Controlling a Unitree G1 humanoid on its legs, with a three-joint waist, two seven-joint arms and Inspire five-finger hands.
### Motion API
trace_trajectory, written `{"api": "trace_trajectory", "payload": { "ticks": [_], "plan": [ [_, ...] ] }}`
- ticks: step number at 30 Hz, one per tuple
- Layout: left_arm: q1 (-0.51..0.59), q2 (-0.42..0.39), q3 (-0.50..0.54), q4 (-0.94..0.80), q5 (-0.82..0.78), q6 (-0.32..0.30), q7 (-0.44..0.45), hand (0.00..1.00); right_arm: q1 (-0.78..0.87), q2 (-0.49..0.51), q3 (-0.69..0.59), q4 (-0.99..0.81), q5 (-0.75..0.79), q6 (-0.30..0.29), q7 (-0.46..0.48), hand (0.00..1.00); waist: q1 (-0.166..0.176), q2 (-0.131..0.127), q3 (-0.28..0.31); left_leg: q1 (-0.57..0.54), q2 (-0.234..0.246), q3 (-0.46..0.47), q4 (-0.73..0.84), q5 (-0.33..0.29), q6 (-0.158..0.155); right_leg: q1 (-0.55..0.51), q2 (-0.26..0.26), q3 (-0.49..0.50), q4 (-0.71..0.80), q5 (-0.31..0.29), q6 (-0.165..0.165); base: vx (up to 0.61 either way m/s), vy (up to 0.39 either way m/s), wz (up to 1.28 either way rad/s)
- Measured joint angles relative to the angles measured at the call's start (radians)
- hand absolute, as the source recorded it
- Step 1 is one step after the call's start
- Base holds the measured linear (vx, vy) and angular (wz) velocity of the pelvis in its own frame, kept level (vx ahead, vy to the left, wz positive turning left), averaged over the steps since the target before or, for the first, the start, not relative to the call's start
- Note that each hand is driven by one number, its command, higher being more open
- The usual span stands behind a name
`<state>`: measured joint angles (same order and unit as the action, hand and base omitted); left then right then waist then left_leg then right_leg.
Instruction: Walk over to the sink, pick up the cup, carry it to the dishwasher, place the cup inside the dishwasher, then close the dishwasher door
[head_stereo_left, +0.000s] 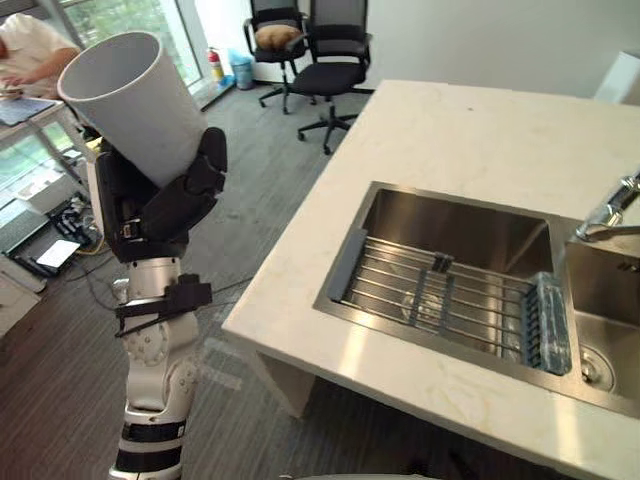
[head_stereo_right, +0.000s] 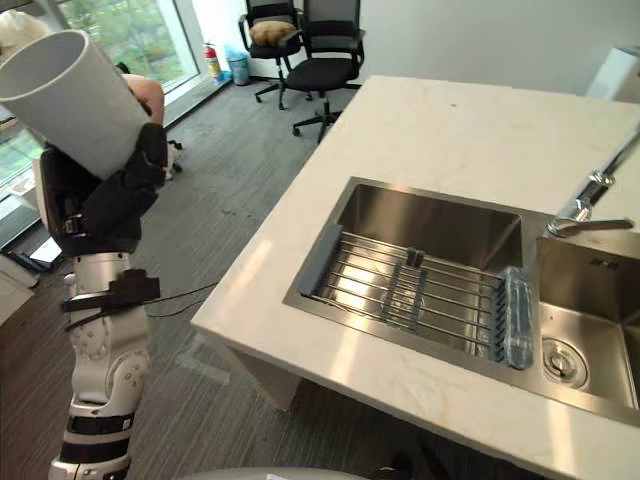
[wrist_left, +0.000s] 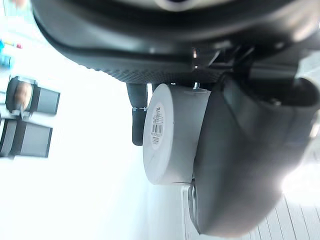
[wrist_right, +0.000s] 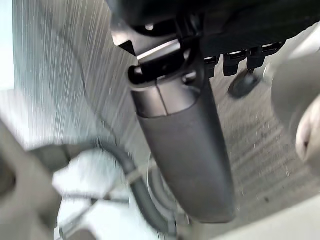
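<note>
**Location of the cup.** The cup (head_stereo_left: 130, 95) is off the counter (head_stereo_left: 480, 130) and clear of the sink (head_stereo_left: 455, 240). It is held aloft at the upper left of the head views, well apart from both.

**Left hand.** The left hand (head_stereo_left: 170, 205) grips the cup at its lower end. Its fingers (head_stereo_left: 208, 160) are curled round the wall just above the base. In the left wrist view the flat bottom, bearing a small label, faces out, uncovered.

**Right hand.** The right hand (wrist_right: 185, 150) appears in its own wrist view, over the floor. It is open.

**Attitude.** The long axis is tilted, not upright. The open mouth points to the upper left of the frame and the base runs down-right into the hand.

**Handling, my assessment.** I judge the cup to be:
- light, rigid and empty;
- smooth-walled, so likely slippery;
- tapered, narrowing toward the base.

The present hold at the narrow end is workable, but the taper offers little to stop it sliding. A firmer hold would be round mid-wall. I would avoid knocks to the thin rim.
</note>
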<state>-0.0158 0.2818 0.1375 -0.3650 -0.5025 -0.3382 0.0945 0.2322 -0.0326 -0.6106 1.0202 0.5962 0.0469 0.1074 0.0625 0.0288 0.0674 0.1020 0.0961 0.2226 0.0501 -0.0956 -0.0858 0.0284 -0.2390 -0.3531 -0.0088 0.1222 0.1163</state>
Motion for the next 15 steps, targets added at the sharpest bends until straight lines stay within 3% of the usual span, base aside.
{"api": "trace_trajectory", "payload": {
  "ticks": [5, 8, 9, 10, 11, 14, 15],
  "plan": [
    [0.084, -0.022, 0.123, -0.026, -0.089, 0.004, -0.09, 0.0, -0.008, 0.026, 0.011, -0.026, -0.042, 0.018, -0.003, 1.0, 0.017, -0.022, -0.019, -0.023, -0.018, -0.051, -0.015, 0.01, 0.017, -0.036, -0.036, -0.037, 0.096, -0.027, -0.006, -0.03, 0.023, 0.31],
    [0.103, -0.038, 0.157, -0.024, -0.12, 0.004, -0.122, 0.0, 0.013, 0.033, 0.029, -0.039, -0.085, 0.021, -0.004, 1.0, 0.046, -0.035, -0.035, -0.075, -0.011, -0.106, -0.005, 0.034, 0.029, -0.075, -0.041, -0.03, 0.154, -0.015, 0.013, 0.02, 0.013, 0.53],
    [0.106, -0.039, 0.173, -0.02, -0.131, 0.004, -0.14, 0.0, 0.009, 0.039, 0.031, -0.041, -0.1, 0.02, -0.004, 1.0, 0.063, -0.04, -0.035, -0.111, -0.009, -0.125, 0.017, 0.042, 0.034, -0.095, -0.042, -0.008, 0.192, -0.041, 0.039, 0.04, -0.048, 0.77],
    [0.107, -0.039, 0.189, 0.006, -0.147, 0.004, -0.144, 0.0, 0.005, 0.041, 0.034, -0.052, -0.118, 0.009, -0.004, 1.0, 0.062, -0.035, -0.03, -0.145, -0.01, -0.167, 0.048, 0.046, 0.036, -0.134, -0.047, 0.051, 0.396, -0.172, 0.04, 0.06, -0.107, 0.95],
    [0.118, -0.042, 0.211, 0.028, -0.149, 0.006, -0.141, 0.0, 0.003, 0.034, 0.052, -0.051, -0.124, 0.011, -0.003, 1.0, 0.063, -0.039, -0.031, -0.159, -0.017, -0.191, 0.073, 0.046, 0.037, -0.13, -0.035, 0.083, 0.473, -0.226, 0.04, 0.05, -0.131, 0.94],
    [0.155, -0.06, 0.296, 0.037, -0.168, 0.005, -0.111, 0.0, -0.039, 0.017, 0.116, -0.048, -0.14, 0.012, -0.002, 1.0, 0.1, -0.053, -0.026, -0.203, -0.029, -0.2, 0.127, 0.044, 0.037, -0.086, -0.01, 0.107, 0.424, -0.296, 0.02, -0.04, -0.115, 0.38],
    [0.156, -0.062, 0.313, 0.037, -0.176, 0.001, -0.093, 0.0, -0.067, 0.004, 0.146, -0.048, -0.149, 0.015, 0.002, 1.0, 0.128, -0.044, -0.015, -0.233, -0.023, -0.204, 0.155, 0.043, 0.035, -0.057, 0.005, 0.092, 0.356, -0.322, 0.01, -0.11, -0.113, 0.26]
  ]
}}
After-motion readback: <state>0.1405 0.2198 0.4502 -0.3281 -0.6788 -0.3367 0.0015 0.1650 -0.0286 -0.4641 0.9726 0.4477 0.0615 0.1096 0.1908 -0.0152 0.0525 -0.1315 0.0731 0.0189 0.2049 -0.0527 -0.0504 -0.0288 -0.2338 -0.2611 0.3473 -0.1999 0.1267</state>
